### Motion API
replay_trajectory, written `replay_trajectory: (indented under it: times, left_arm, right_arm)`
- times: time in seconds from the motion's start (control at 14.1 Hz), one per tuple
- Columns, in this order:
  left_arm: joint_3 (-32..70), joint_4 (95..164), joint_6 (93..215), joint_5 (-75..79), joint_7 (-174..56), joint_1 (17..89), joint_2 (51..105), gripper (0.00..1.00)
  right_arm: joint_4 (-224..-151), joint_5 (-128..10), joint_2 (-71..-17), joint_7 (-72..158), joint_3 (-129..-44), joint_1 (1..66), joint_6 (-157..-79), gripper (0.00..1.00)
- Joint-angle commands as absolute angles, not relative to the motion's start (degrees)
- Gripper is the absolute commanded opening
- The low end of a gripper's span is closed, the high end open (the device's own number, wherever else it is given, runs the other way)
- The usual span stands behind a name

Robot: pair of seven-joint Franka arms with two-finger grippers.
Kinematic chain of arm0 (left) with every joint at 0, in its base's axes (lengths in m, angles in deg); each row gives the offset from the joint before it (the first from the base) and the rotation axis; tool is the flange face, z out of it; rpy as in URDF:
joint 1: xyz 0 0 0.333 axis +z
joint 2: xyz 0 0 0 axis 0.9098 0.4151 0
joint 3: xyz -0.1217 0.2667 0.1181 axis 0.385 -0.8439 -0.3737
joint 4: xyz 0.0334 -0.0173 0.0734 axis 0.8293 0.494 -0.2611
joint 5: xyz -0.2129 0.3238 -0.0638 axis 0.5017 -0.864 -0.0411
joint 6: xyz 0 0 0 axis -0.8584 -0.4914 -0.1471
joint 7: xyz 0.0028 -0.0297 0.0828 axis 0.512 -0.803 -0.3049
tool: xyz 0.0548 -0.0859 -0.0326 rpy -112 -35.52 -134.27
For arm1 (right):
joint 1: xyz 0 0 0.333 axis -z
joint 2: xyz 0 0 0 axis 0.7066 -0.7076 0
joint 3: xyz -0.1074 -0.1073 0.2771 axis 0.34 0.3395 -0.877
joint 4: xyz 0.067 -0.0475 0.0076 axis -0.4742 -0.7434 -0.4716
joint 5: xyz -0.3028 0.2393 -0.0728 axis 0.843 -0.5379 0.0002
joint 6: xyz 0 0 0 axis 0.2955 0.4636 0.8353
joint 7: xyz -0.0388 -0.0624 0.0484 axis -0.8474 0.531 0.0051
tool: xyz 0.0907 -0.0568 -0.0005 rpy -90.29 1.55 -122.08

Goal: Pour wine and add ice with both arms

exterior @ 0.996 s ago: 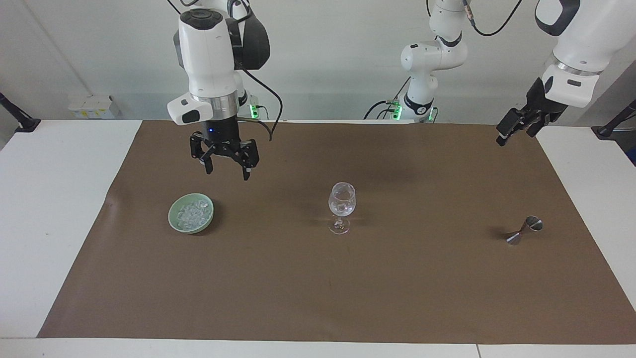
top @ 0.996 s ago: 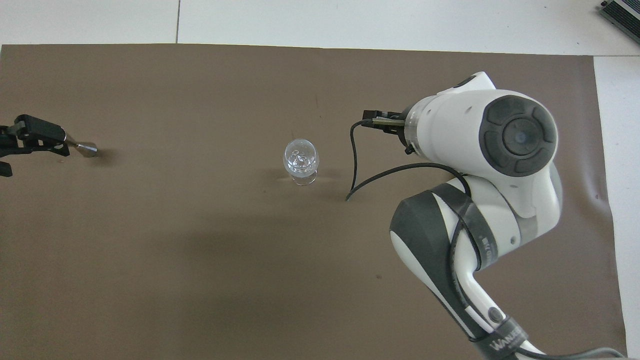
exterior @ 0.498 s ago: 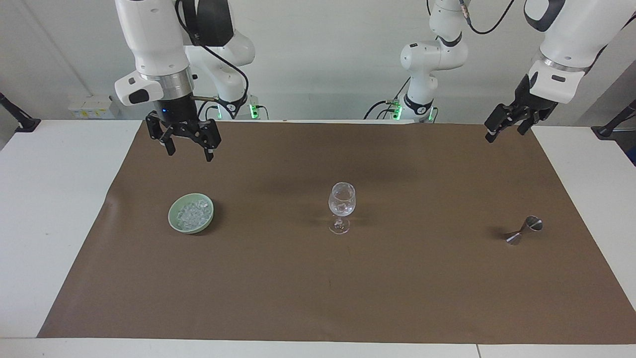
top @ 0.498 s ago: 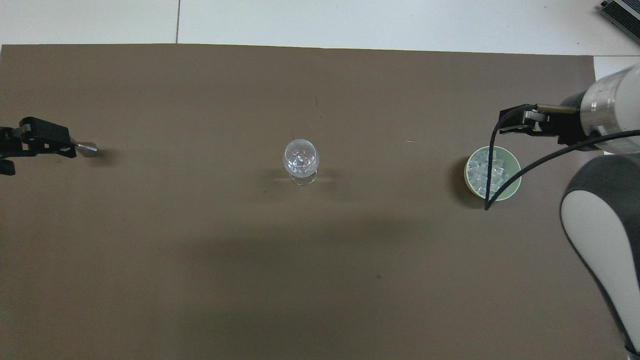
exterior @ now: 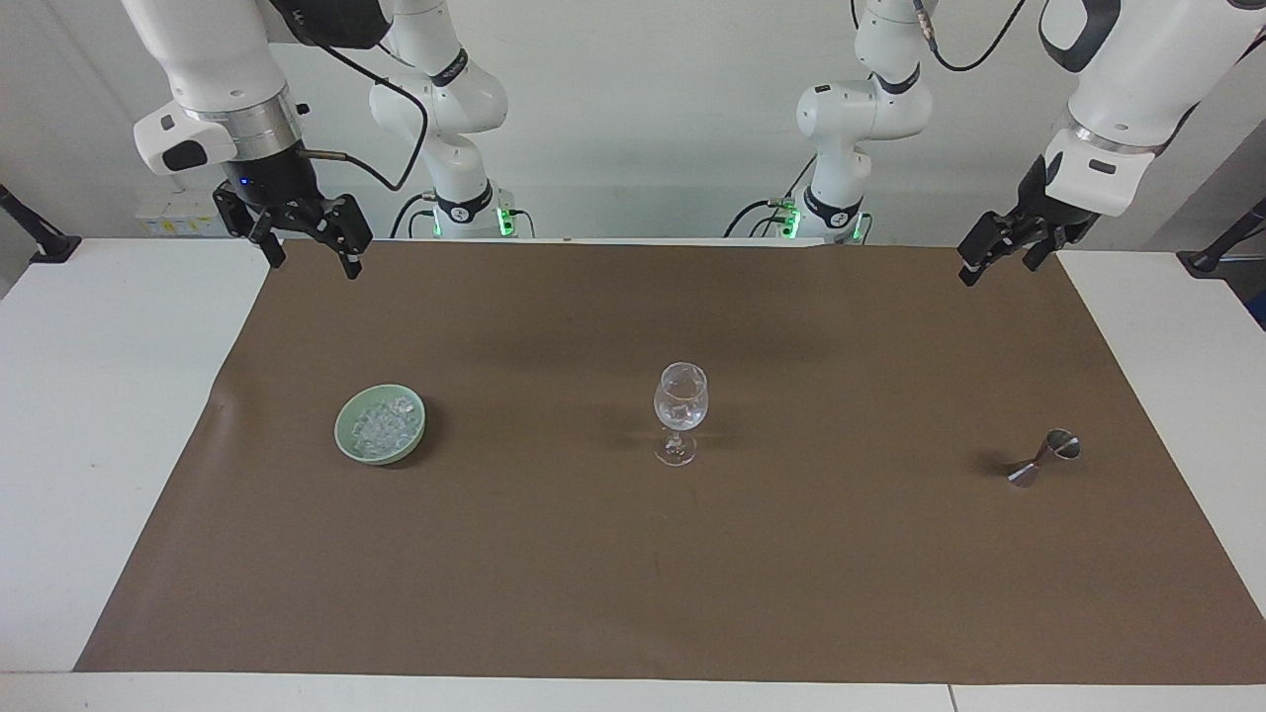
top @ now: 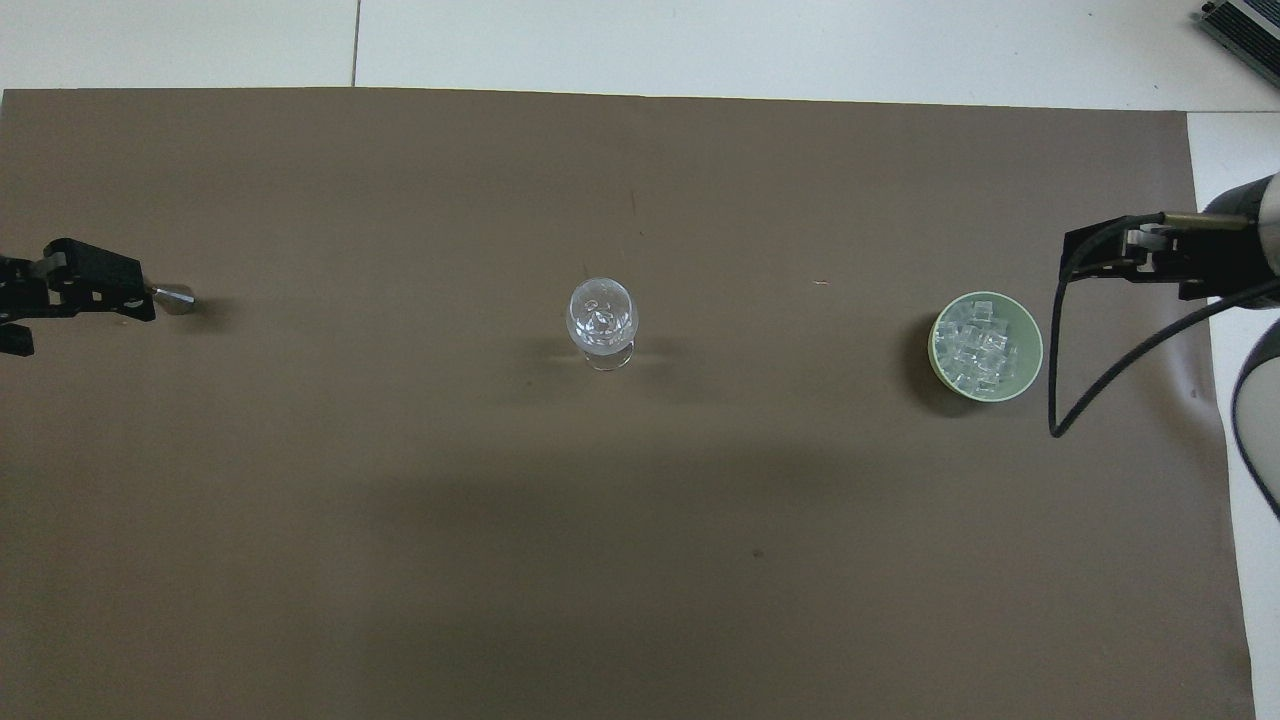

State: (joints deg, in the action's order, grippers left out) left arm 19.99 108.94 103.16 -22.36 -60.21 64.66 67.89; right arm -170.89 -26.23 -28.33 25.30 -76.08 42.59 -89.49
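Observation:
A clear wine glass (exterior: 680,400) stands upright at the middle of the brown mat, with clear pieces in its bowl; it also shows in the overhead view (top: 601,315). The ice (exterior: 384,423) lies heaped in a small green bowl (exterior: 343,435) toward the right arm's end; the ice (top: 980,345) and the bowl (top: 1033,350) show from above too. My right gripper (exterior: 311,261) (top: 1120,262) is open and empty, raised over the mat's corner nearest the robots, apart from the bowl. My left gripper (exterior: 992,269) is open and empty, raised over the mat's edge at the left arm's end (top: 60,315).
A small silver jigger (exterior: 1043,459) stands upright on the mat toward the left arm's end (top: 175,298). The brown mat (exterior: 633,574) covers most of the white table (exterior: 99,396). A black cable (top: 1070,400) hangs from the right wrist.
My right arm has risen and swung away from beside the bowl toward the right arm's end and the robots' edge, uncovering the bowl from above. My left gripper has shifted slightly.

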Motion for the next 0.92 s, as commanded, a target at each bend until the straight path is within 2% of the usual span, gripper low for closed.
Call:
replay_trajectory:
  times: [0.0, 0.36, 0.5, 0.85]
  left_arm:
    - [18.72, 107.26, 101.18, -23.35, -59.87, 62.93, 68.59, 1.00]
    - [18.72, 107.26, 101.88, -23.35, -59.87, 62.93, 68.67, 1.00]
    - [18.46, 106.82, 101.89, -23.35, -59.17, 62.93, 68.94, 1.00]
    - [17.58, 106.73, 101.00, -22.73, -47.21, 63.01, 69.02, 1.00]
  right_arm:
    - [-172.36, -27.54, -26.09, 26.90, -76.53, 44.87, -87.66, 1.00]
    - [-172.37, -27.63, -25.99, 28.73, -74.95, 44.70, -88.27, 1.00]
    - [-174.47, -27.72, -24.77, 30.41, -74.77, 44.61, -88.53, 1.00]
    - [-175.71, -27.80, -24.15, 29.19, -75.12, 44.52, -89.85, 1.00]
